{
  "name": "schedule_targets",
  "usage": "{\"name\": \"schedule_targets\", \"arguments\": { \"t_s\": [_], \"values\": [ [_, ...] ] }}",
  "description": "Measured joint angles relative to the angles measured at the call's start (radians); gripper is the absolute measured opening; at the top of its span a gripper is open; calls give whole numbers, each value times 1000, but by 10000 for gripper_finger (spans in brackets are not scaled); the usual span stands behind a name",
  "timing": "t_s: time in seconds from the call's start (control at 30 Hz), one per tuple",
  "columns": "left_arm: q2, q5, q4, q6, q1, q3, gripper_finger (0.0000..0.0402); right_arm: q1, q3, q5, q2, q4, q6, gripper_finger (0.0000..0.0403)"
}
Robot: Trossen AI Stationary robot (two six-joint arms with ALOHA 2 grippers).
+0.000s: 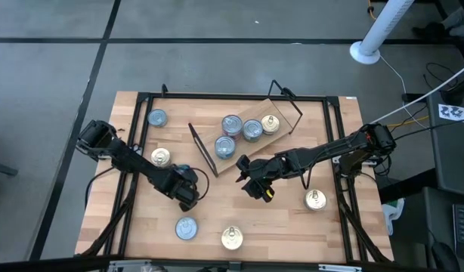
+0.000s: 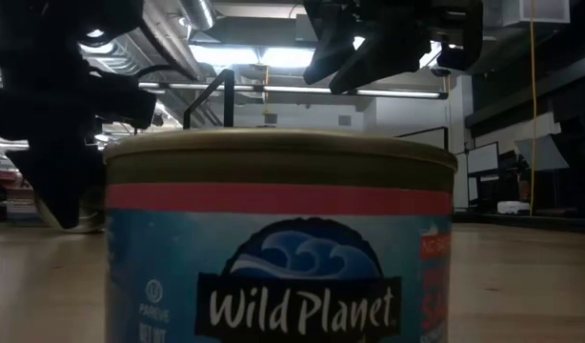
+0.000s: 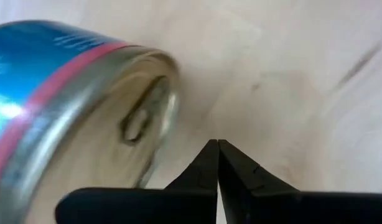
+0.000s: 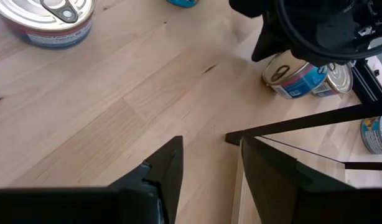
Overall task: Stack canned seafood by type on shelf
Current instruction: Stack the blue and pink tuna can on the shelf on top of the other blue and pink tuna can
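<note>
Shelf skewed on table; tins partly loaded, none held.

The shelf (image 1: 247, 136) lies at an angle mid-table, its long axis running from near-left to far-right, with four tins (image 1: 239, 133) on it. Loose tins sit upright on the table (image 1: 292, 219). The left gripper (image 1: 188, 198), fingers pressed together, hangs empty beside a blue-labelled tin (image 3: 73, 106). The right gripper (image 1: 255, 180), fingers partly apart, holds nothing near the shelf's near edge.

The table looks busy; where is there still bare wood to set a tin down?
Bare wood lies at the table's near right, between the gold tin and another gold tin. The shelf is crowded: four tins cluster there, with the right tool just beside it.
</note>
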Motion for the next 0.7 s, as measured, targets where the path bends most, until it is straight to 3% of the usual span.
{"name": "schedule_targets", "arguments": {
  "t_s": [0.17,0.5,0.7],
  "values": [
    [0,86,57,58,-1,2,38,0,0,0,0,0,0,163],
    [-7,289,110,120,-1,43,184,0,0,0,0,0,0,163],
    [-4,335,109,160,11,81,230,0,0,0,0,0,0,163]
  ]
}}
